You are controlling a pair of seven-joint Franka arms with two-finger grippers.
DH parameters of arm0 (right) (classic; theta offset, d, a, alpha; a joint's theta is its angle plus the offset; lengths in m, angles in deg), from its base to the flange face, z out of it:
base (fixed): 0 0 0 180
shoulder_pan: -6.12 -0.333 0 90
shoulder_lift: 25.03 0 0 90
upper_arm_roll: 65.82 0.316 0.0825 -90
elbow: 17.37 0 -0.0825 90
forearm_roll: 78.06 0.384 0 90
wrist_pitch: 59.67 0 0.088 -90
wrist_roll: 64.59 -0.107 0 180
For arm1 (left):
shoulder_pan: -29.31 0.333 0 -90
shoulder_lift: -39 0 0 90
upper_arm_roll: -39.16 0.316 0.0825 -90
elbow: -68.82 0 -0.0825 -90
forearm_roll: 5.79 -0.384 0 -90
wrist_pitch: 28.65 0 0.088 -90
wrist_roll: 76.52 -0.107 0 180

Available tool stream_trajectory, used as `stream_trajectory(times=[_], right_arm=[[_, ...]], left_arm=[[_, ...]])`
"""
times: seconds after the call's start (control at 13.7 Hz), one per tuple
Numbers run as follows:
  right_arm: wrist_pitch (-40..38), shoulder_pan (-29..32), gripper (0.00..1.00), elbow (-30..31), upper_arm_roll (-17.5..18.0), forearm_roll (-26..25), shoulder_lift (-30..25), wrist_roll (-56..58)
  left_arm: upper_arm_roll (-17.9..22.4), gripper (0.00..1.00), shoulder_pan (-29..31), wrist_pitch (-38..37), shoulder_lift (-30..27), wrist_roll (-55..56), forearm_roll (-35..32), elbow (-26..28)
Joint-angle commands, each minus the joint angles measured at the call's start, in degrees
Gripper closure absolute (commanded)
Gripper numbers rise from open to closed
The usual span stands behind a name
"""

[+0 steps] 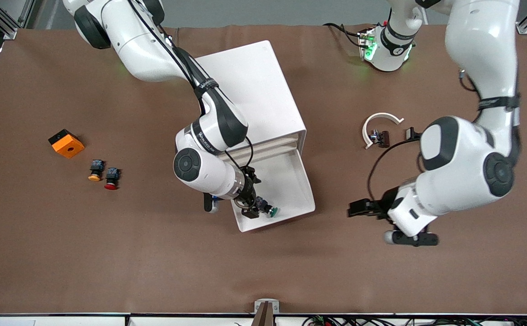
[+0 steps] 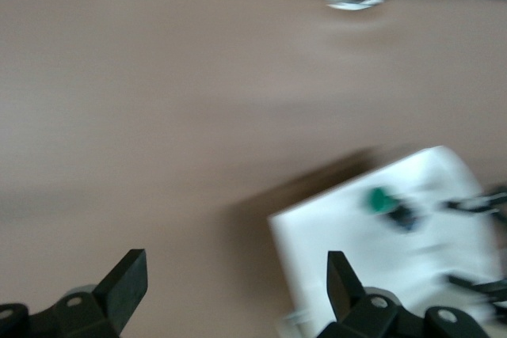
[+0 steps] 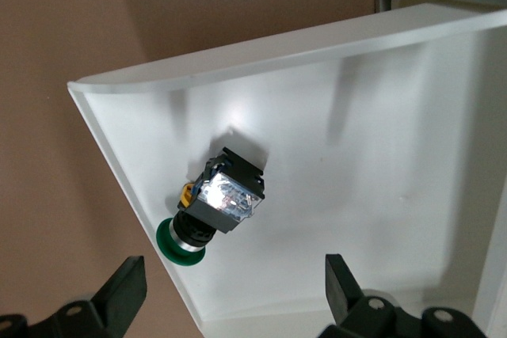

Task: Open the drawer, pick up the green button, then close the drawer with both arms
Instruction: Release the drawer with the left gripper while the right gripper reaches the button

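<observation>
Seemingly three buttons (image 3: 207, 213), three drawers.

Even, bright overhead light fills the front view, which is sharp throughout, and the arms lay soft, diffuse shadows on the brown table (image 1: 41, 235), darkest beside the white cabinet (image 1: 254, 90) and under the left gripper (image 1: 358, 209). The left wrist view is smeared by what looks like motion blur: the drawer (image 2: 348, 251) and the button (image 2: 384, 202) in it are soft blobs, and only the near fingertips (image 2: 131, 275) keep rough edges. The right wrist view is crisp, with a hard glare spot on the button's body and a bright patch on the drawer floor just beside it, faint streaked shadows on the drawer wall, and the right gripper (image 3: 238, 290) fingertips dark against it.
</observation>
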Motion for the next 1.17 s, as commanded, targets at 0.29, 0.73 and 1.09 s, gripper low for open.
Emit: stream_trajectory(times=[0.29, 0.73, 1.09], right_arm=[[4.0, -0.5, 0.00, -3.8, -2.4, 1.9, 3.6, -8.3], [7.9, -1.5, 0.00, -3.8, -2.5, 3.0, 5.4, -11.9], [9.3, -1.9, 0.00, -3.7, -2.3, 3.0, 6.2, -11.9]], left_arm=[[-0.1, 0.00, 5.6, -15.4, -10.3, -1.5, -11.6, 2.4], [-0.1, 0.00, 8.9, -20.1, -12.2, -4.8, -10.8, 2.4], [-0.3, 0.00, 8.7, -20.2, -13.2, -4.7, -11.4, 2.5]])
